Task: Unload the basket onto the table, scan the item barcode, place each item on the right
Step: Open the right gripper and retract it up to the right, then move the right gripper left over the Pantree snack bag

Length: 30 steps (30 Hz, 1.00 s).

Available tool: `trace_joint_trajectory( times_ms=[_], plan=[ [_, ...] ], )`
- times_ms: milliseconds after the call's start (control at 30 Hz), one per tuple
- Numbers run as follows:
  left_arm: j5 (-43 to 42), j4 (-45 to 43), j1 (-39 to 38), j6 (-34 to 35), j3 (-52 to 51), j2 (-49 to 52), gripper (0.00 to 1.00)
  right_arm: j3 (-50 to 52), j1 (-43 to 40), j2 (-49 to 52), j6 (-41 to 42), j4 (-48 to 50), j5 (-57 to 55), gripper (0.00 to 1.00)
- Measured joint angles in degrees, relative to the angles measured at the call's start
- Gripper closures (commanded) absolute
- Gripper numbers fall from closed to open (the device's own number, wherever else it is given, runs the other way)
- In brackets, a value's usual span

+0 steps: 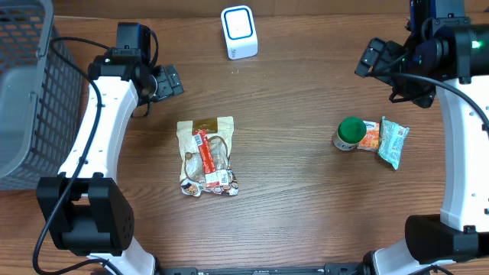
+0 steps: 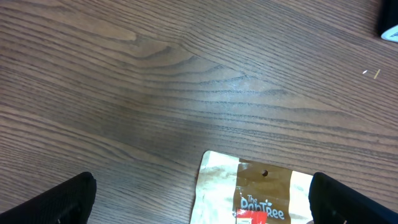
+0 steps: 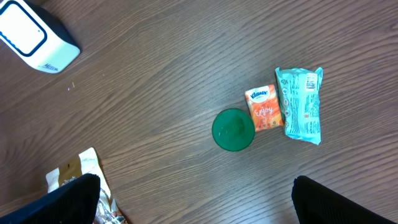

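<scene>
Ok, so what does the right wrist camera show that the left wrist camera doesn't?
Only the right wrist shows the green-lidded jar, orange tissue pack and teal packet. Only the left wrist shows the printed header and hang hole of the snack pouch. Both share the wooden table, the white scanner, just its corner in the left wrist, and that pouch, just its corner in the right wrist.

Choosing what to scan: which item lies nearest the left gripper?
The tan snack bag, close by the left gripper; the green-lidded tub, orange tissue pack and teal packet sit far right.
</scene>
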<state>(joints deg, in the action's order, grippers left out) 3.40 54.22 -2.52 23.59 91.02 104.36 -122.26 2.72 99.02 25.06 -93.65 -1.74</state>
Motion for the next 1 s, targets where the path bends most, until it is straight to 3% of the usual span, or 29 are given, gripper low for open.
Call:
trace_joint_trajectory(
  times_ms=[1000],
  plan=[
    [0.00,0.00,0.00,0.02,0.00,0.00,0.00,0.00,0.00,-0.02,-0.02,1.31,0.00,0.00]
  ],
)
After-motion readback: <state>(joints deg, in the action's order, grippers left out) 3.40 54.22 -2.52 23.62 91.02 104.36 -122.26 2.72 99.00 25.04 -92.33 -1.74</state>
